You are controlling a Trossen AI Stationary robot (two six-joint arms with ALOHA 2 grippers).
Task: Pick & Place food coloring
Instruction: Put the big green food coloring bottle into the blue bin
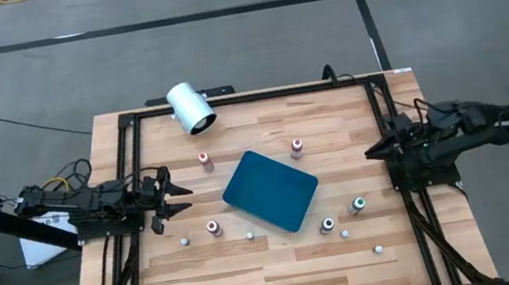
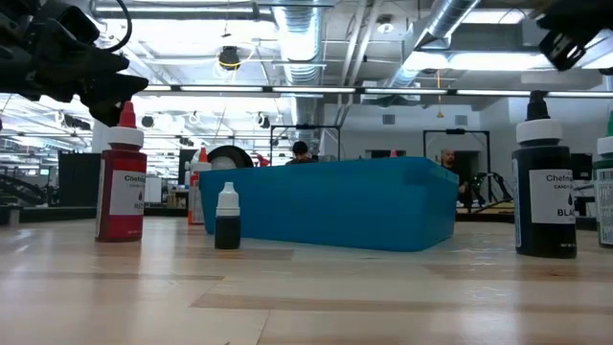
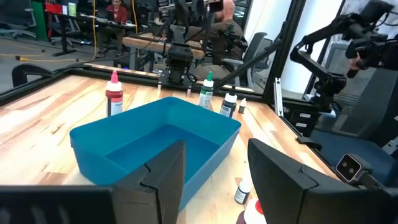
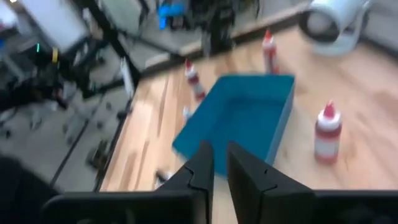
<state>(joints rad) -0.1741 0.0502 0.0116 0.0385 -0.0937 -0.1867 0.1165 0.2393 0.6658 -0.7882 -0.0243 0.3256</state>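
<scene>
High view: left gripper (image 1: 183,196) at the table's left edge, fingers apart, nothing btwn them; nearest food coloring bottle (image 1: 214,228) just ahead and to its side. Teal tray (image 1: 270,190) mid-table. Right gripper (image 1: 369,154) at the right edge. Right wrist view: fingers (image 4: 202,167) together w/ nothing held, tray ahead.

Our left gripper (image 1: 182,196) at left table edge, fingers parted, holding nothing; our right gripper (image 1: 369,154) at right edge, fingers closed, empty.
</scene>
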